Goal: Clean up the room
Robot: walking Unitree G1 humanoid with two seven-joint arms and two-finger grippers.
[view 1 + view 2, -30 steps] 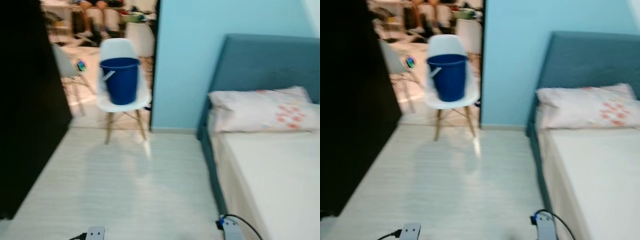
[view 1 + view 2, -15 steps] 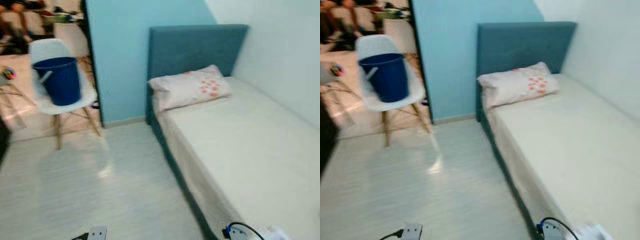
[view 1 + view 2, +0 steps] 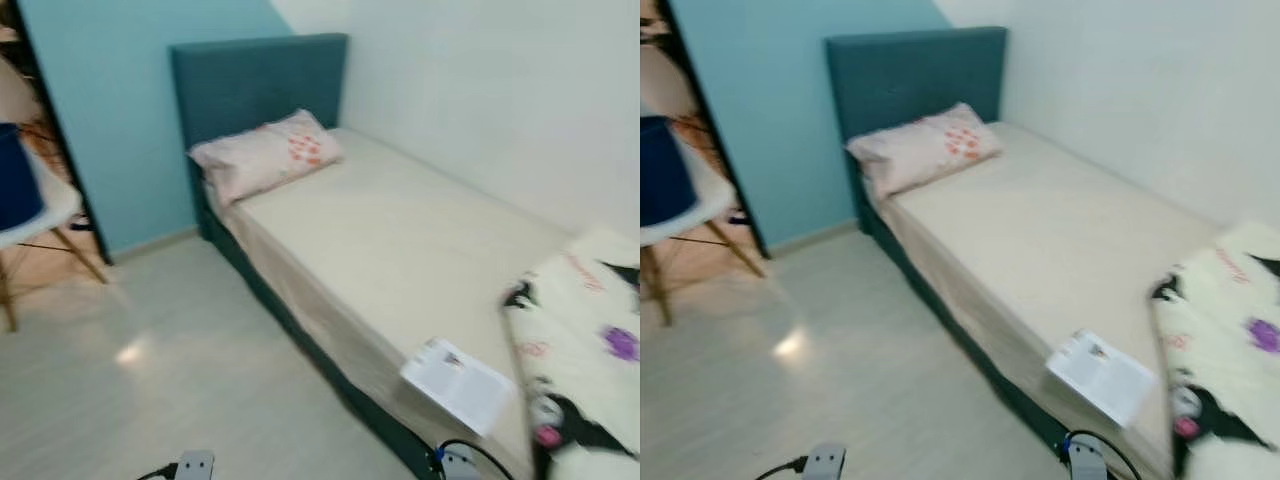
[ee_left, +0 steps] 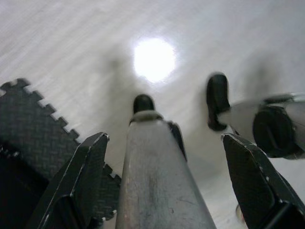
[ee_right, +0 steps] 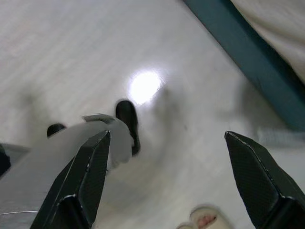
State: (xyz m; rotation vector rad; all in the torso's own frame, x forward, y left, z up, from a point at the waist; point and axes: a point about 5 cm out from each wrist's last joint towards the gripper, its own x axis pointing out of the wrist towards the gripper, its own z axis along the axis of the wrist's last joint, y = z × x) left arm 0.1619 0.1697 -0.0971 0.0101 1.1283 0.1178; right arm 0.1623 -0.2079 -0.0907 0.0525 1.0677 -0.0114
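A bed (image 3: pixel 400 230) runs along the wall on the right, its headboard (image 3: pixel 255 75) at the far end against the back wall. A pillow (image 3: pixel 265 155) lies on the mattress just before the headboard. Near the bed's front edge lies a booklet (image 3: pixel 460 383) — beside it, to the right, a blanket (image 3: pixel 585 350). Far left stands a chair (image 3: pixel 35 215) with a bucket (image 3: pixel 15 175) on it — open floor (image 3: pixel 150 380) between chair and bed

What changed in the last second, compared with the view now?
The camera swung right: the chair with the blue bucket slid to the left edge, and the bed now shows a booklet and patterned blanket. Nothing was grasped; the pillow lies as before.
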